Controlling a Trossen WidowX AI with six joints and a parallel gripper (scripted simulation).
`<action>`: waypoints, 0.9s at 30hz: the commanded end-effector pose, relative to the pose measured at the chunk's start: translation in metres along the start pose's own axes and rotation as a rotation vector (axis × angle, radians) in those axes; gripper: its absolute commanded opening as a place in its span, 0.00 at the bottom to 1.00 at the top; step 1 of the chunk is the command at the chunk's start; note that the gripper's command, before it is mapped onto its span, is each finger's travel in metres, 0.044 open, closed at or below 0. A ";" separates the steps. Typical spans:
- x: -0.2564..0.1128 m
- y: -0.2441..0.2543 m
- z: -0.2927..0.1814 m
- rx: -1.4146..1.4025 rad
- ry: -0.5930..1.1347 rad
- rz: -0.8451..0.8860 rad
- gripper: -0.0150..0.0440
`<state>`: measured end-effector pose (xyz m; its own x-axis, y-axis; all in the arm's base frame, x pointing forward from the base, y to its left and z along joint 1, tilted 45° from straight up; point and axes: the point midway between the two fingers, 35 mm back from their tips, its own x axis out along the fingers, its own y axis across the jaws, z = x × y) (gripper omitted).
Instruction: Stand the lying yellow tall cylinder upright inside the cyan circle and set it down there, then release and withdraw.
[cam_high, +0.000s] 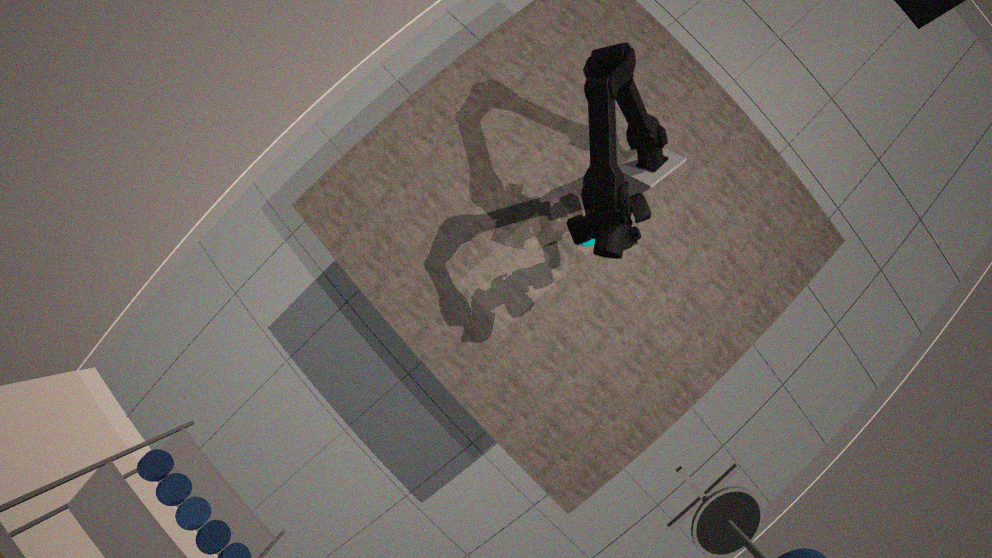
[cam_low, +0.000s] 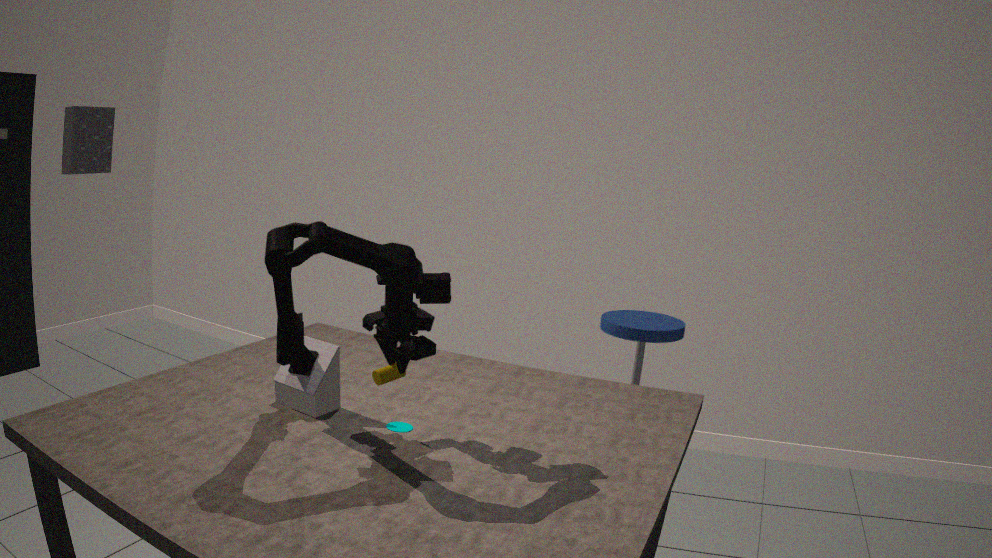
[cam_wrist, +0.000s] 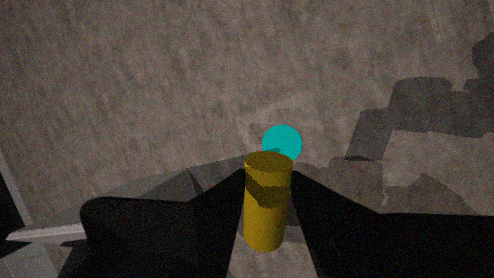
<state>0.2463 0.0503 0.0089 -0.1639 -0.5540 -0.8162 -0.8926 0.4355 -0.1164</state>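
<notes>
The yellow tall cylinder is held in the air above the table, lying nearly level with a slight tilt. My gripper is shut on it, with one black finger on each side near one end in the wrist view. The cyan circle lies flat on the table below the cylinder. In the top view the arm covers most of the circle and hides the cylinder. In the wrist view the cylinder's end covers the circle's lower edge.
The brown table bears the arm's pale base block, close behind the circle. Dark arm shadows fall across the table top. A blue stool stands beyond the table.
</notes>
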 end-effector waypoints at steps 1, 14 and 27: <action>0.003 0.003 -0.001 -0.005 -0.020 0.025 0.43; 0.009 0.005 -0.003 -0.009 -0.094 0.090 0.43; 0.013 0.008 -0.004 -0.013 -0.175 0.145 0.43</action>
<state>0.2381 0.0435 0.0010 -0.2094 -0.3764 -0.9025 -0.8721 0.4892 -0.0017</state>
